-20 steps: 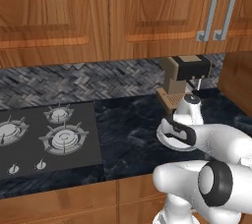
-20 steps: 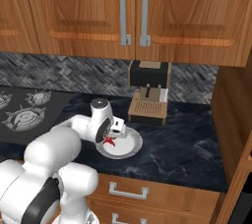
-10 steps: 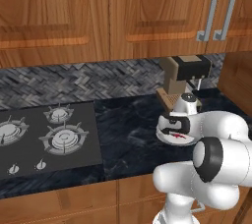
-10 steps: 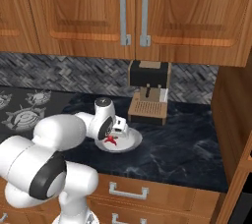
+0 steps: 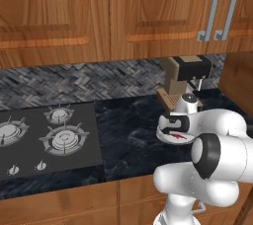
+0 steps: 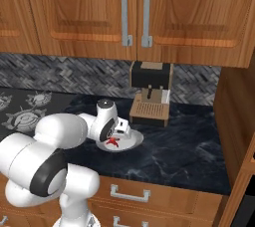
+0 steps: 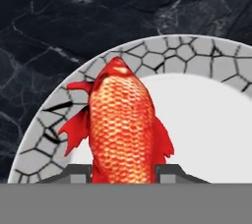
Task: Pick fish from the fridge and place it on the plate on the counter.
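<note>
A white robot arm reaches low over a black marbled counter (image 6: 189, 141) beneath brown wooden cupboards (image 6: 149, 12); its tool (image 7: 123, 171) hangs just above a round white plate (image 7: 206, 120) with a grey cracked-pattern rim; a small red-orange fish (image 7: 123, 125) lies on the plate between the two dark fingertips (image 7: 170, 173). In the hand view the fish's body lies over the plate's left part, its far end reaching across the rim toward the stone; from the side views the fish (image 6: 112, 142) shows as a red speck on the plate (image 6: 130, 143), under the tool (image 6: 119, 132). A dark coffee machine (image 6: 150, 94) stands just behind the plate; a gas stove (image 5: 47, 137) lies well apart to the left.

The fish was already lying on the plate in the earlier views.
</note>
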Robot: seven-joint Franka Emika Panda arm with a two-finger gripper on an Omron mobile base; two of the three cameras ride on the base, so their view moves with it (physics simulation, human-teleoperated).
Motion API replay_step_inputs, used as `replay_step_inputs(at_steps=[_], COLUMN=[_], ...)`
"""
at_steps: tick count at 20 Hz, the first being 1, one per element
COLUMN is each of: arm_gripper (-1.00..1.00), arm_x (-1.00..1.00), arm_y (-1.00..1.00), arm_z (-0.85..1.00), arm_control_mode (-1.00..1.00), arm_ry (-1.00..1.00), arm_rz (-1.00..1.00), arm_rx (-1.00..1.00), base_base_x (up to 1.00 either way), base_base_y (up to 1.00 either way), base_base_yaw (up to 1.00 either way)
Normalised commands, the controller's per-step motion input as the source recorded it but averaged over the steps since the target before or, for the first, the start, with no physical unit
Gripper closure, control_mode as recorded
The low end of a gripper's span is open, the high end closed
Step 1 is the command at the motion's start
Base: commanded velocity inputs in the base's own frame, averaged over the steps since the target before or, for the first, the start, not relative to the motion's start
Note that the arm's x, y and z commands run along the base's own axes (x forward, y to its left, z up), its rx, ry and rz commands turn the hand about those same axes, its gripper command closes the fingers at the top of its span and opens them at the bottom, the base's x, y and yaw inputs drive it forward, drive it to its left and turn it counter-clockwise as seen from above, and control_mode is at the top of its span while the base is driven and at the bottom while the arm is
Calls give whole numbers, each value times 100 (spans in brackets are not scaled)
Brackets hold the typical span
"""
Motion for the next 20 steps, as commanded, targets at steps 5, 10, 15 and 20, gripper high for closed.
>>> replay_step_inputs(at_steps=[5, 10, 15, 20], arm_gripper=[-100, -100, -100, -100], arm_x=[0, 0, -32, -64], arm_y=[0, 0, 0, -1], arm_z=[0, 0, 3, 34], arm_control_mode=[-100, -100, -100, -100], arm_ry=[0, 0, -7, -12], arm_rz=[0, 0, 1, 0], arm_rx=[0, 0, 0, 0], base_base_x=[0, 0, 0, 0], base_base_y=[0, 0, 0, 0], base_base_yaw=[0, 0, 0, 0])
